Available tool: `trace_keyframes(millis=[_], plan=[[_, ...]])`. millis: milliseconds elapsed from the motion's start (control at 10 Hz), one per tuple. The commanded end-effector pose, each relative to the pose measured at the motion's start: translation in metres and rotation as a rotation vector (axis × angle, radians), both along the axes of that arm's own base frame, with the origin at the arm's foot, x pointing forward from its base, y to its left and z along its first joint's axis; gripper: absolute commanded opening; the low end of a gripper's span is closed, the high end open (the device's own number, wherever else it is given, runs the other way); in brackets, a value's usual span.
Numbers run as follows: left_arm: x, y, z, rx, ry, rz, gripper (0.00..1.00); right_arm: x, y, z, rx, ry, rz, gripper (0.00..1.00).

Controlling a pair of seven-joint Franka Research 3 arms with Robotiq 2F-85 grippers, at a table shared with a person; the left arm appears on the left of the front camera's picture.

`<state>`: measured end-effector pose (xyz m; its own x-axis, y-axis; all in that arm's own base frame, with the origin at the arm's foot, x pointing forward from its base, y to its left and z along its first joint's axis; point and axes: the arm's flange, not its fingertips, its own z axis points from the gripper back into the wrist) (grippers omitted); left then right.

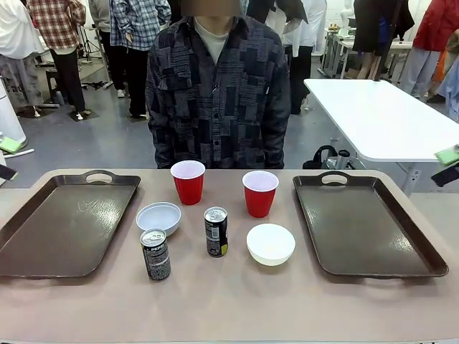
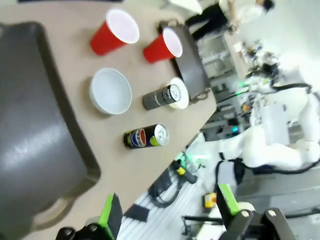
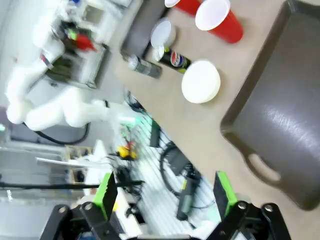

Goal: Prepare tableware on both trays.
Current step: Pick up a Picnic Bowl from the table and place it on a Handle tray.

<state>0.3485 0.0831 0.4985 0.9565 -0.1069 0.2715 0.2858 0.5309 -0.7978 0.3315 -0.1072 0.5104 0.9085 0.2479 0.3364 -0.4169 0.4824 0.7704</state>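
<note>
Counter: the tan counter (image 1: 229, 308) carries all the things; a person in a dark patchwork shirt (image 1: 219, 93) stands at its far edge.
Trays: two large dark brown rectangular plastic trays with raised rims lie at the counter's ends. The left tray (image 1: 50, 236) and the right tray (image 1: 373, 236) are both bare, with all the tableware between them, so nothing is placed yet.
Left arm: the left tool (image 2: 168, 210) is spread wide and empty. It touches nothing and hangs near the left tray's handle end.
Right arm: the right tool (image 3: 164, 196) is equally wide and empty, near the right tray's handle cutout.
Bowls: of the two small round white bowls, the left bowl (image 1: 158, 217) is just beside the left tray and the right bowl (image 1: 270, 244) is near the right tray. Their smooth, sloping walls could slip from a pinch.
Cups: two red plastic cups with white insides, the left cup (image 1: 188, 181) and the right cup (image 1: 259, 193), stand upright in the far row. Their thin walls may crumple if squeezed hard.
Cans: two slim dark drink cans, the near can (image 1: 155, 254) and the middle can (image 1: 216, 231), stand upright close to the bowls. A reach past them could knock one over and set it rolling.
</note>
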Motion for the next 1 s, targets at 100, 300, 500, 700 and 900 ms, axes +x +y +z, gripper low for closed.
trace_keyframes(millis=[100,300,500,700,900], plan=[[-0.005,0.031,-0.003,-0.006,0.035,0.094,1.00,0.010,-0.032,-0.014,0.035,0.089,-0.120,1.00],[-0.010,0.043,-0.007,0.015,0.046,0.129,1.00,0.002,-0.044,-0.021,0.008,0.109,-0.186,1.00],[-0.018,0.055,-0.008,0.018,0.025,0.161,1.00,-0.008,-0.055,-0.025,-0.003,0.120,-0.222,1.00],[-0.023,0.058,0.000,0.040,-0.009,0.186,1.00,-0.015,-0.064,-0.030,-0.001,0.125,-0.246,1.00],[-0.029,0.059,0.005,0.077,-0.030,0.208,1.00,-0.017,-0.073,-0.035,0.003,0.136,-0.288,1.00]])
